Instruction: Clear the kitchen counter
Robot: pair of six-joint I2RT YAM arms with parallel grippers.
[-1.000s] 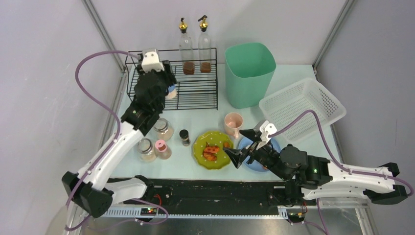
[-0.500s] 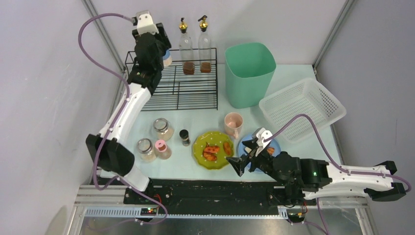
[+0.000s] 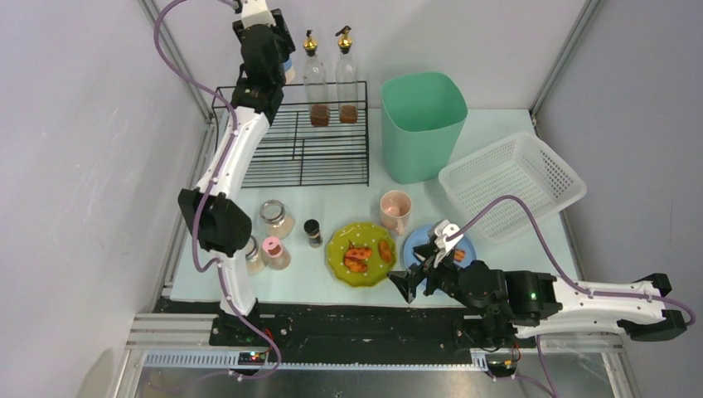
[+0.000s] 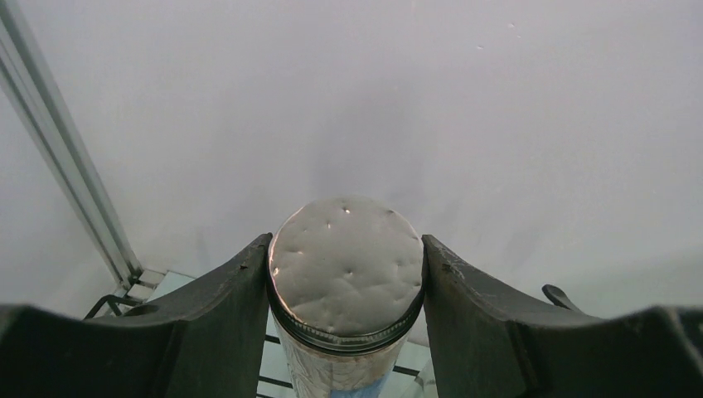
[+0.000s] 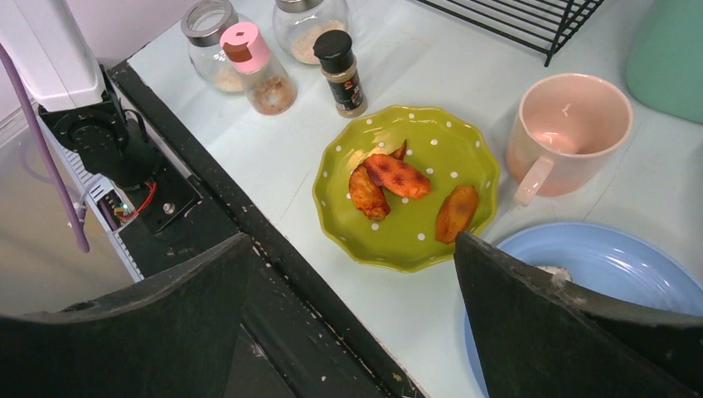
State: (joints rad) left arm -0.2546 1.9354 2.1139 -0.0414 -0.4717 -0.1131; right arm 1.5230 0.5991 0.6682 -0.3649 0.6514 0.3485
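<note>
Lettering on the black-capped spice bottle (image 5: 341, 73) is too small to read. Left arm stands stretched tall at the far left, the left gripper (image 4: 346, 249) clamped on a glass jar (image 4: 340, 365) with a pale dimpled lid, high above the black wire rack (image 3: 307, 153) and well apart from the kitchen counter (image 3: 323, 203) below. Right arm lies low along the near edge. The right gripper (image 5: 352, 249) gapes wide well above the counter. A green dotted plate (image 5: 448, 141) with three browned pieces shows between its fingers, and a blue plate (image 5: 613, 274) lies beside the right-hand one, with a pink mug (image 5: 572, 124) just beyond.
</note>
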